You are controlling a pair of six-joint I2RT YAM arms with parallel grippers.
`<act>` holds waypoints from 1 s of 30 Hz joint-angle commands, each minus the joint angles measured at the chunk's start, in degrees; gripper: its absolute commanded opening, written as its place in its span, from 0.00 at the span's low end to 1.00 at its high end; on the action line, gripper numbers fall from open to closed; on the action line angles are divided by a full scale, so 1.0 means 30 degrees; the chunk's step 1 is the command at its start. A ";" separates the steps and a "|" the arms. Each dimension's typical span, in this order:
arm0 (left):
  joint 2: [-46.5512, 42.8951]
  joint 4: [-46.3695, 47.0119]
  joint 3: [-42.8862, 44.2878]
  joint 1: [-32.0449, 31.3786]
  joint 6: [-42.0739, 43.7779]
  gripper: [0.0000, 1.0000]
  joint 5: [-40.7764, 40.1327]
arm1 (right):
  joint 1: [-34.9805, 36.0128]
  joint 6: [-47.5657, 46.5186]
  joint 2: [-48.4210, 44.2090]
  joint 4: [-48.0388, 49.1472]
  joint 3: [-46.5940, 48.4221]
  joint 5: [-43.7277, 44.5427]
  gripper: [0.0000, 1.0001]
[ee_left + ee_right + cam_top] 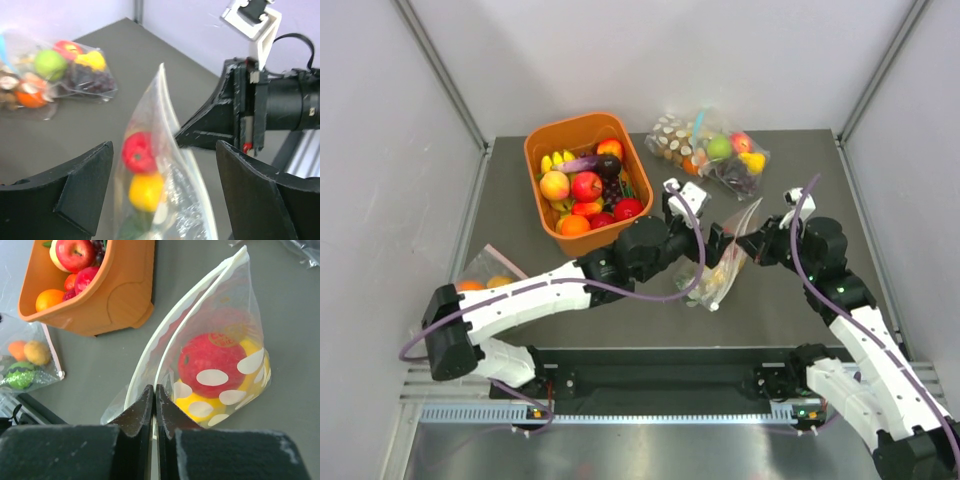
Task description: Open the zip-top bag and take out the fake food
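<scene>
The zip-top bag stands lifted mid-table, clear with white dots. The fake food shows inside it: a red fruit over a yellow one. In the left wrist view the bag holds the red fruit, the yellow fruit and a green one. My right gripper is shut on the bag's zip edge and also shows in the top view. My left gripper is open, with one finger on each side of the bag, not touching it. It also shows in the top view.
An orange basket full of toy fruit stands at the back left; its wall is close to the bag. A dotted bag with a green apple and grapes lies at the back. Another dotted bag with orange fruit lies at the left edge.
</scene>
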 commanded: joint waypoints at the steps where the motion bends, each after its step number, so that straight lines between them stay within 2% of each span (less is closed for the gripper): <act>1: 0.1529 0.0325 0.1180 0.0021 -0.1023 0.87 0.1615 | 0.0178 -0.0333 -0.0463 0.0467 -0.0118 -0.0584 0.00; 7: 0.2850 0.0385 0.1738 -0.0008 -0.1668 0.86 0.2262 | 0.0177 -0.0421 -0.0990 0.0233 -0.0323 -0.0613 0.00; 15: 0.4140 -0.0112 0.2412 0.0050 -0.1669 0.86 0.0769 | 0.0207 -0.0713 -0.1547 -0.0090 -0.0265 -0.0935 0.00; 23: 0.4757 -0.0406 0.2442 0.0255 -0.1698 0.78 0.0035 | 0.0178 -0.0889 -0.2192 -0.0705 -0.0236 -0.0848 0.00; 26: 0.5050 -0.0756 0.2617 0.0285 -0.1669 0.72 -0.0286 | 0.0177 -0.0977 -0.2339 -0.0881 -0.0177 -0.0848 0.00; 28: 0.5196 -0.0932 0.2764 0.0314 -0.1494 0.60 -0.0316 | 0.0178 -0.0977 -0.2368 -0.0940 -0.0148 -0.0848 0.00; 29: 0.5226 -0.0962 0.2793 0.0285 -0.1435 0.44 -0.0345 | 0.0178 -0.1006 -0.2426 -0.0969 -0.0148 -0.0819 0.00; 30: 0.5284 -0.0962 0.2794 0.0314 -0.1405 0.36 -0.0346 | 0.0178 -0.0977 -0.2397 -0.0998 -0.0148 -0.0848 0.00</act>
